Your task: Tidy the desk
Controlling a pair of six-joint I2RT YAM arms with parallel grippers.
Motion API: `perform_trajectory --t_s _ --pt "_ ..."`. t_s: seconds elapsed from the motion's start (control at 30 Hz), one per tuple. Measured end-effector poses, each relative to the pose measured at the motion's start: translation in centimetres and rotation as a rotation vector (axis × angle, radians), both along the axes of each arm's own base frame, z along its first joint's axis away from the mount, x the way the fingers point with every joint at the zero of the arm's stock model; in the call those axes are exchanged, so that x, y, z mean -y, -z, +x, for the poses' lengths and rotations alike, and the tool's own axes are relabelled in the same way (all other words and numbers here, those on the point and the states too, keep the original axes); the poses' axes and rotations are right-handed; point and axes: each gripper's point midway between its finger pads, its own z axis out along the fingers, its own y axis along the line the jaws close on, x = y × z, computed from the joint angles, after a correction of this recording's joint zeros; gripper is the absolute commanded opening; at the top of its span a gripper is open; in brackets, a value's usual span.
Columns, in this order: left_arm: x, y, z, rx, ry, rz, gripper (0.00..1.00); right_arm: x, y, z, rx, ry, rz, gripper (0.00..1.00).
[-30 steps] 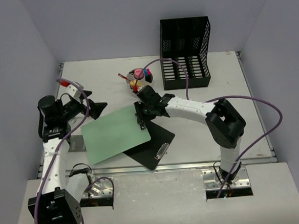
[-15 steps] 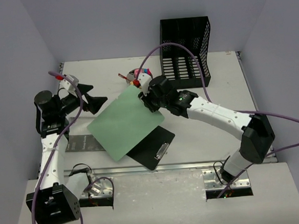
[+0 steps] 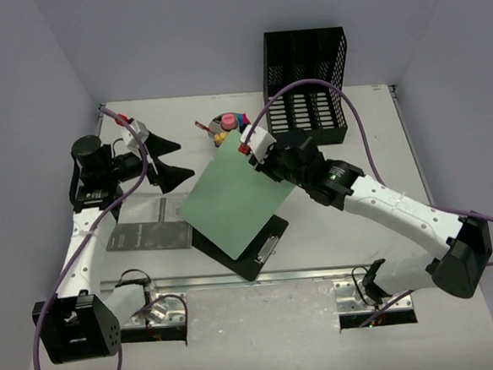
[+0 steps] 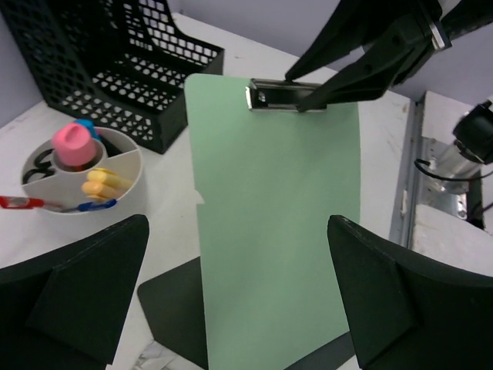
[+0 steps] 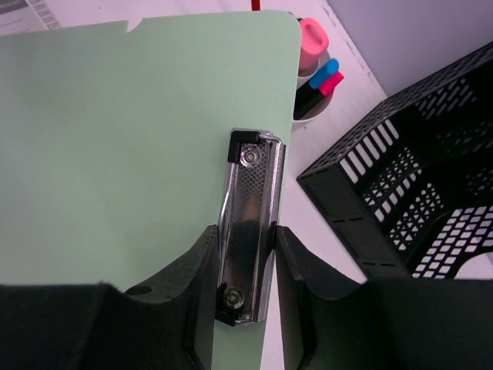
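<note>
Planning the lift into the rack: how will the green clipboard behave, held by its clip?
Probably stiff: the green clipboard looks flat though the right gripper holds only its metal clip. Gripped at one end, it may pivot or swing. Thin, so likely light.

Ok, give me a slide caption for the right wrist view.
Right fingers grip a green clipboard by its clip, beside a mesh rack.

Green clipboard (image 3: 235,198) over black clipboard (image 3: 255,252); mesh rack (image 3: 305,75), cup (image 4: 125,193) beyond.
</note>
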Motion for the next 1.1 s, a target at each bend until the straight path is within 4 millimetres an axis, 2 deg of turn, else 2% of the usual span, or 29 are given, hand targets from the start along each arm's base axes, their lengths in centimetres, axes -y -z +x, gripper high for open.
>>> perform_trajectory --t_s 0.2,0.5,0.77,0.87,0.93,0.97,1.03,1.1 --pt "2.2 1.8 -0.5 -0.057 0.108 0.003 0.99 -0.2 -1.9 -1.0 0.068 -0.086 0.027 0.01" --pt "3.1 3.9 0.4 -0.126 0.151 -0.004 0.98 -1.1 -3.9 -2.9 0.121 -0.216 0.088 0.01" --pt "7.6 3.7 -2.2 -0.143 0.358 -0.010 0.94 -2.6 -4.0 -4.6 0.136 -0.324 0.097 0.01" --pt "8.9 3.6 -3.0 -0.152 0.417 -0.012 0.84 -3.2 -3.8 -5.3 0.148 -0.363 0.092 0.01" --pt "9.6 3.8 -3.2 -0.171 0.445 -0.015 0.67 -3.5 -3.8 -5.7 0.154 -0.384 0.092 0.01" --pt "9.8 3.9 -3.3 -0.178 0.454 -0.015 0.55 -3.7 -3.9 -5.9 0.161 -0.394 0.096 0.01" --pt "10.1 4.2 -3.3 -0.198 0.466 -0.017 0.43 -3.9 -4.4 -6.2 0.180 -0.413 0.108 0.01" --pt "10.2 4.4 -3.4 -0.222 0.475 -0.023 0.21 -4.0 -4.8 -6.5 0.201 -0.426 0.117 0.01"
